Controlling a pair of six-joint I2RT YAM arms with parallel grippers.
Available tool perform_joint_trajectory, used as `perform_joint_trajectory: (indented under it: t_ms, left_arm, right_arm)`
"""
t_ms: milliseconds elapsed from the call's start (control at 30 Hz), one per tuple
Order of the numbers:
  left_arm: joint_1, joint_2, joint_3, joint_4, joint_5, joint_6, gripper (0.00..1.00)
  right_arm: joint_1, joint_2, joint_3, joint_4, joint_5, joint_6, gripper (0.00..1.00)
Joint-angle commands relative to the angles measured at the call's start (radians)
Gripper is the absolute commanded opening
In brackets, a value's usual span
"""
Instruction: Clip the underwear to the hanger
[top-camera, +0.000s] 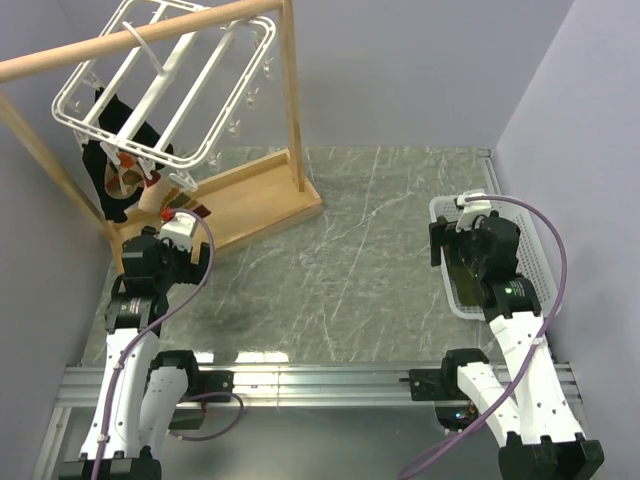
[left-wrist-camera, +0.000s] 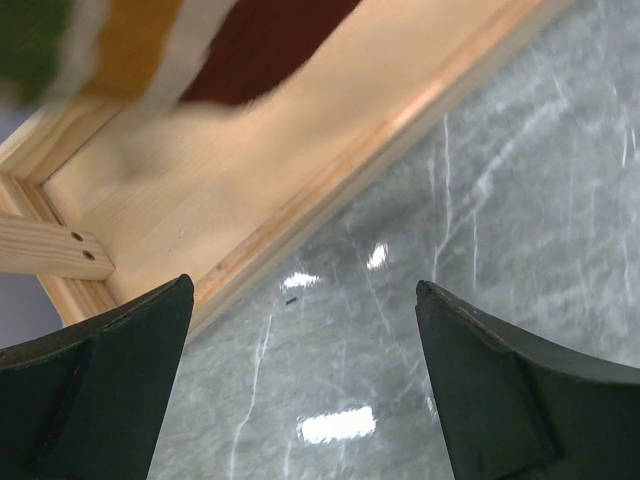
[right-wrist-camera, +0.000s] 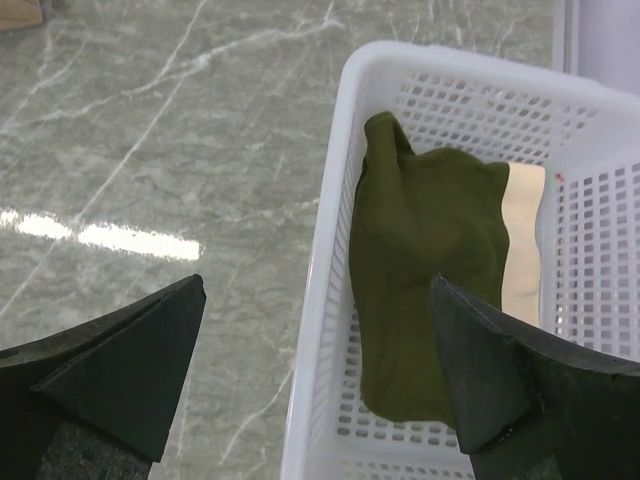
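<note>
The olive-green underwear (right-wrist-camera: 425, 290) lies crumpled inside the white mesh basket (right-wrist-camera: 322, 300) at the table's right; in the top view only a dark bit of it (top-camera: 463, 275) shows under my right arm. My right gripper (right-wrist-camera: 315, 375) hangs open and empty over the basket's left wall, one finger outside it and one over the cloth. The white hanger frame (top-camera: 165, 85) with dangling clips hangs tilted from the wooden rail at the back left. My left gripper (left-wrist-camera: 300, 385) is open and empty above the table, next to the wooden base (left-wrist-camera: 250, 170).
A black garment with tan-red patches (top-camera: 120, 170) hangs on the hanger's left side. The wooden rail stand (top-camera: 255, 195) fills the back left. Pale lavender walls close both sides. The basket (top-camera: 540, 270) sits by the right wall.
</note>
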Motion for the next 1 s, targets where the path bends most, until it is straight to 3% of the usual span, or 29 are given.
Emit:
perform_joint_trajectory:
  t_ms: [0, 267, 433, 567, 833, 967]
  left_arm:
    - [-0.002, -0.024, 0.008, -0.066, 0.065, 0.083, 0.99]
    - [-0.002, -0.055, 0.052, -0.239, 0.128, 0.261, 0.99]
    - [-0.002, -0.035, 0.078, -0.27, 0.143, 0.277, 0.99]
    - [-0.007, 0.0, 0.111, -0.301, 0.197, 0.293, 0.99]
    - [-0.018, 0.076, 0.135, -0.309, 0.254, 0.287, 0.99]
    - [-0.019, 0.077, 0.115, -0.29, 0.251, 0.289, 0.99]
  right_arm:
    - [0.005, 0.003, 0.054, -0.044, -0.013, -0.023, 1.0]
    - [-0.053, 0.206, 0.178, -0.208, 0.02, -0.035, 1.0]
    - [-0.287, 0.401, 0.252, -0.241, -0.033, -0.059, 1.0]
    - [-0.396, 0.622, 0.325, -0.225, -0.044, -0.067, 1.0]
    - [-0.454, 0.986, 0.426, -0.129, 0.013, -0.017, 0.99]
    - [-0.461, 1.093, 0.474, -0.103, 0.028, 0.005, 0.98]
